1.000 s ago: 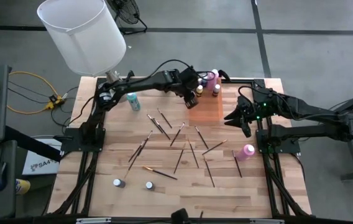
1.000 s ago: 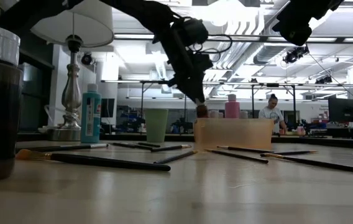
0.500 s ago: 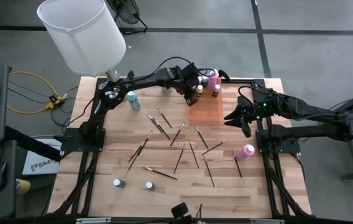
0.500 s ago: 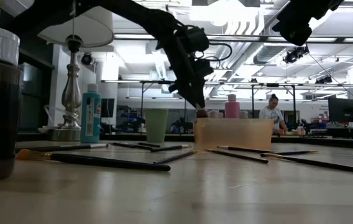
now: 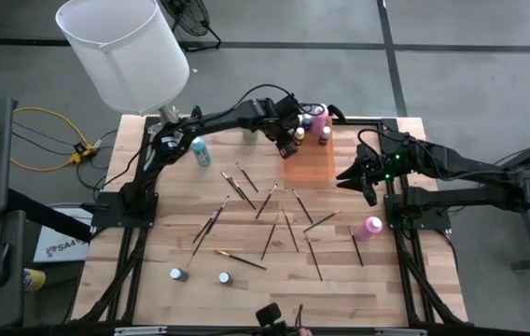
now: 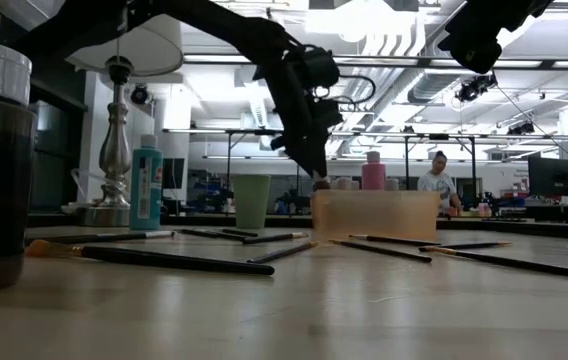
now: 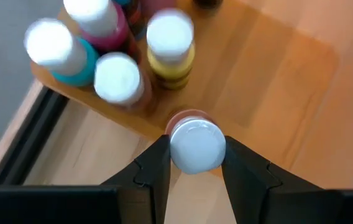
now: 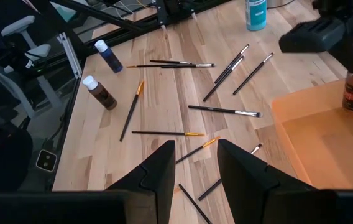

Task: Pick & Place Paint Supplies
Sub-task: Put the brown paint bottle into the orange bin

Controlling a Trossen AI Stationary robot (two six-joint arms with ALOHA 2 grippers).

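The left gripper [image 7: 194,163] clamps a small brown white-capped paint bottle [image 7: 194,146] over the orange translucent tray [image 5: 310,163], probably touching its far-left corner; the right gripper [image 8: 195,163] hovers part-open, empty

Two dark jointed arms trail black cables; each hand [image 7: 194,177] has angular black fingers.

The left hand [image 5: 296,136] holds a small bottle [image 7: 195,145] over the tray [image 5: 313,166] at the desk's [image 5: 246,289] far side, other bottles [image 7: 117,76] clustered just beyond it, brushes [image 5: 263,207] scattered on the desk nearer the front, the right hand [image 5: 362,177] beside the tray.
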